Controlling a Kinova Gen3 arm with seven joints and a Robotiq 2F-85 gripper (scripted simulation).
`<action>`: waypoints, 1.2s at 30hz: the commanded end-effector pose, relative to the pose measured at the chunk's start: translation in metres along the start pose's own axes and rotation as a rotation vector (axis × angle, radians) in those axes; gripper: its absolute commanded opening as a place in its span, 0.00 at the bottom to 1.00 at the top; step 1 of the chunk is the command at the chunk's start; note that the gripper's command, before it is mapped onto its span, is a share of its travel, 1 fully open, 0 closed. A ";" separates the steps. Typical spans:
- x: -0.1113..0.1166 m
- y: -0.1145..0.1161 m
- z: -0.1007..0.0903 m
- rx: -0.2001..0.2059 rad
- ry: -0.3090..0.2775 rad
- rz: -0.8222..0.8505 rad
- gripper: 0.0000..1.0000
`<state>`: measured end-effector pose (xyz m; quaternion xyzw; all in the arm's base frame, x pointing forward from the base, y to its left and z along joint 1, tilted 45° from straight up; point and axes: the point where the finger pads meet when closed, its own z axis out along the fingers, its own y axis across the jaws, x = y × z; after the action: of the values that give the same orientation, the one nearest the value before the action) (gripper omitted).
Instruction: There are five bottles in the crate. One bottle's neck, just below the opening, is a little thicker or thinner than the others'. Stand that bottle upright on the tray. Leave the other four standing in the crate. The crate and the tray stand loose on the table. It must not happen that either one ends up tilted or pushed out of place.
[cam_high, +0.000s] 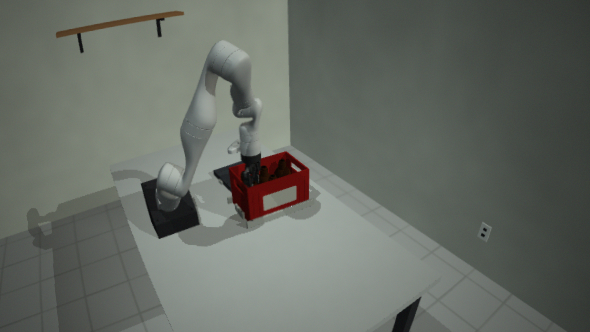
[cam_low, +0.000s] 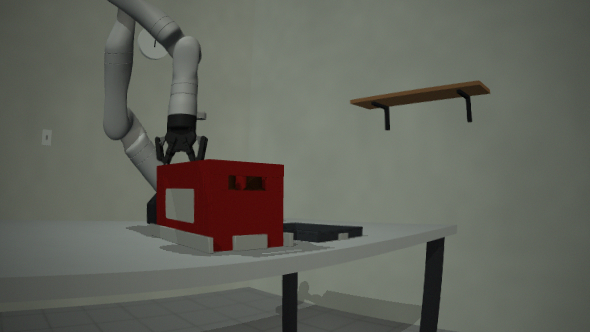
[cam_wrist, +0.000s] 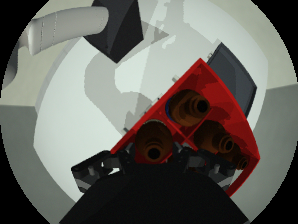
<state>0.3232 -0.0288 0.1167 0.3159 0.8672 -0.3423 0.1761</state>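
Now, tool (cam_high: 251, 181) (cam_low: 180, 161) (cam_wrist: 153, 148) open around bottle (cam_wrist: 153, 142).

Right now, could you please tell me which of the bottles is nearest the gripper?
The bottle between the open gripper's spread fingers; the other visible bottles stand outside them, elsewhere in the crate.

Pale table (cam_high: 300, 270) (cam_low: 125, 275) (cam_wrist: 65, 125) beneath the red crate (cam_high: 274, 197) (cam_low: 245, 210) (cam_wrist: 239, 117), dark tray (cam_high: 223, 175) (cam_low: 320, 233) (cam_wrist: 234, 75) and black base block (cam_high: 181, 225) (cam_low: 151, 212) (cam_wrist: 122, 30) of the arm.

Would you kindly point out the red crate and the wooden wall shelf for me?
Red crate (cam_high: 304, 186) (cam_low: 245, 210) (cam_wrist: 241, 119): top, exterior and wrist views; side wall, side wall, inner wall.
Wooden wall shelf (cam_high: 120, 24) (cam_low: 425, 94): top and exterior views; board edge.
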 end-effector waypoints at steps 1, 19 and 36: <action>0.000 0.001 -0.001 -0.002 0.000 0.000 0.64; 0.000 0.000 -0.034 -0.002 0.000 0.000 0.64; 0.000 0.000 -0.080 -0.002 0.000 0.000 0.64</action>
<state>0.3146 0.0231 0.1708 0.3171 0.8653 -0.3471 0.1737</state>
